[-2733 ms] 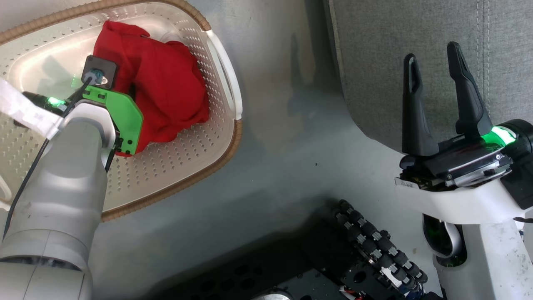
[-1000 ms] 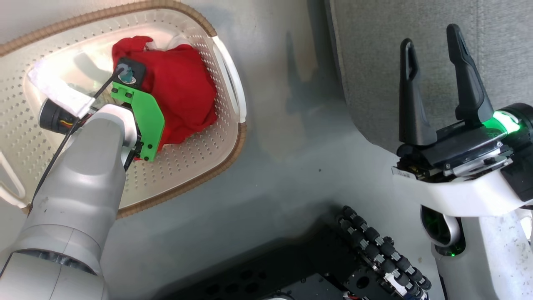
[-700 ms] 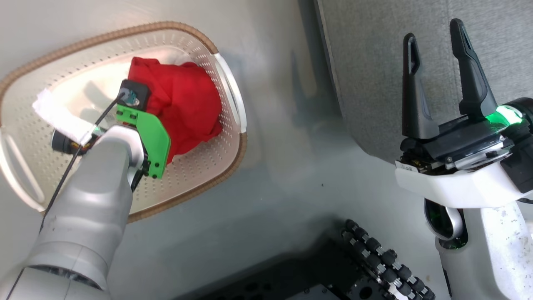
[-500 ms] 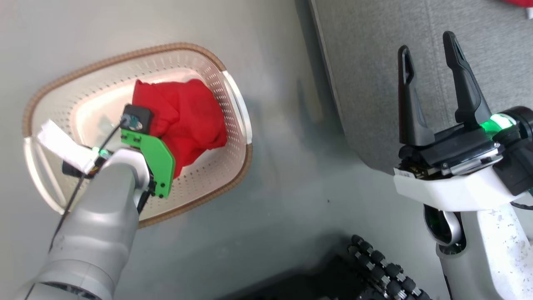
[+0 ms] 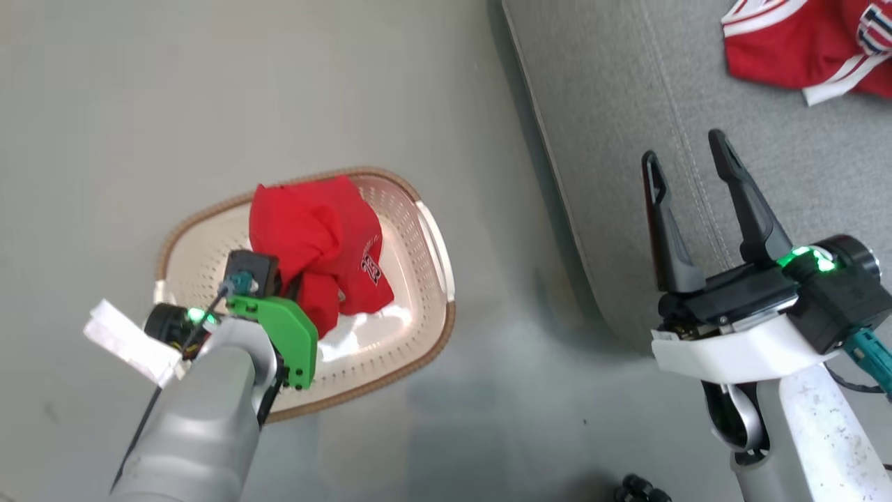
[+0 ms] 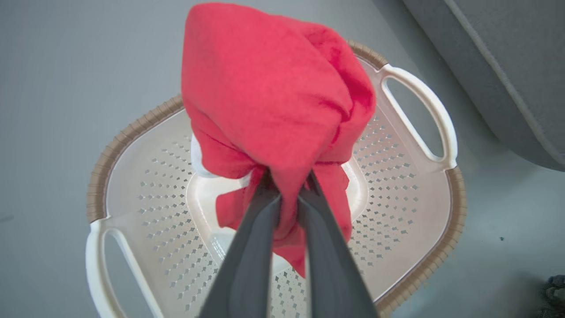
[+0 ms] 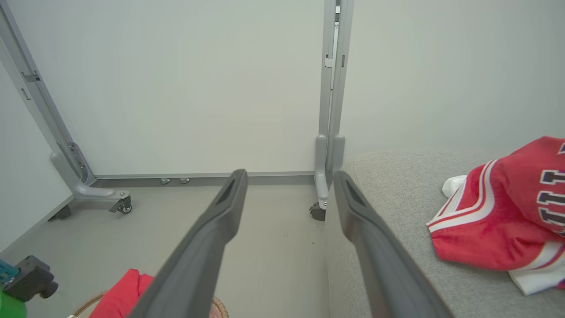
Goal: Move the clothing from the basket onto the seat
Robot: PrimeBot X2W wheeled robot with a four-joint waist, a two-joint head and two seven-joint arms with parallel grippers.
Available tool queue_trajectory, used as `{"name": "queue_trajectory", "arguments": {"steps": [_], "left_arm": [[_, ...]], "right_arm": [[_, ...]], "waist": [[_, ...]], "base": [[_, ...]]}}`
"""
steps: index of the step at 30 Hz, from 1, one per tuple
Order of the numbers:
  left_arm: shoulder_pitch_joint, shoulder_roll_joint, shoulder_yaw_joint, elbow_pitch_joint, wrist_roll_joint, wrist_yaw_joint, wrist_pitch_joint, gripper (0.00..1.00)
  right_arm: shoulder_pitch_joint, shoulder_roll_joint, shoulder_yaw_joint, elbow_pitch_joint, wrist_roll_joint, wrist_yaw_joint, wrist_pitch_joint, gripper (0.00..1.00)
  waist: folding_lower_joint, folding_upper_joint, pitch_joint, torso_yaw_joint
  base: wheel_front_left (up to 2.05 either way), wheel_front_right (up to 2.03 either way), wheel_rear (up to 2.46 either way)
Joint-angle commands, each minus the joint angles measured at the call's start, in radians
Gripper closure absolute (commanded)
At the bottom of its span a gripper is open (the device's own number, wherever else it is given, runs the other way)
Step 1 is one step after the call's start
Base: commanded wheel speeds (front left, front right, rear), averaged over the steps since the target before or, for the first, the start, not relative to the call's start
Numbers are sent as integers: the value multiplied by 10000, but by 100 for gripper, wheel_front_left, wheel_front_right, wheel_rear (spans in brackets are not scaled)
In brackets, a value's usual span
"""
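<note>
The fingers of the left gripper (image 6: 287,191) are clamped on a gathered fold of the red shirt (image 6: 273,97), which is bunched around and above the fingertips. Against the head view of half a second ago, the shirt has been raised: it was then lying low in the basket (image 5: 433,230), and it is now held over the basket's middle, with more of the perforated bottom exposed beneath it. The lowest folds appear to hang clear of the bottom, but this cannot be confirmed, as the cloth hides that spot in the left wrist view. A small printed mark, too small to be read, is now turned towards the head camera. The whole head picture has shifted since the earlier frames, so the camera has moved: the basket is seen smaller and lower on the grey floor (image 5: 209,90), and more of the seat (image 5: 627,139) is taken in. The jersey (image 5: 787,42), with white stripe trim, is seen lying on the seat, well apart from the basket. The fingers of the right gripper (image 5: 683,146) are spread apart as before, with nothing between them, above the seat's near edge.
</note>
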State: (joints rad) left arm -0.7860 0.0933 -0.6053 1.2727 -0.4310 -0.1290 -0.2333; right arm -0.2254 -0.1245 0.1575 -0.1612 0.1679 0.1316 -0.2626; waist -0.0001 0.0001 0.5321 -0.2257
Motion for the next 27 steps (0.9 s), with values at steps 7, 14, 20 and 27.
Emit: {"name": "queue_trajectory", "arguments": {"steps": [7, 14, 20, 27], "left_arm": [[1177, 289, 321, -1337, -265, 116, -339, 100], [2797, 690, 1338, -4218, 290, 600, -319, 100], [4297, 681, 2529, -6743, 882, 627, -321, 100], [5681, 300, 4231, -9818, 1815, 504, -311, 100]], "right_arm": [[869, -138, 38, 380, -36, -18, -34, 0], [1573, -105, 110, 615, -31, -18, -34, 0], [2126, -82, 245, 812, -41, -18, -34, 0], [2396, -93, 308, 893, -14, -18, -32, 0]], "waist": [[1, -1, -2681, 947], [1, -1, -3804, 1208], [1, -1, -4689, 1356], [1, -1, -5110, 1386]], "base": [[0, 0, 0], [0, 0, 0], [0, 0, 0], [0, 0, 0]]}}
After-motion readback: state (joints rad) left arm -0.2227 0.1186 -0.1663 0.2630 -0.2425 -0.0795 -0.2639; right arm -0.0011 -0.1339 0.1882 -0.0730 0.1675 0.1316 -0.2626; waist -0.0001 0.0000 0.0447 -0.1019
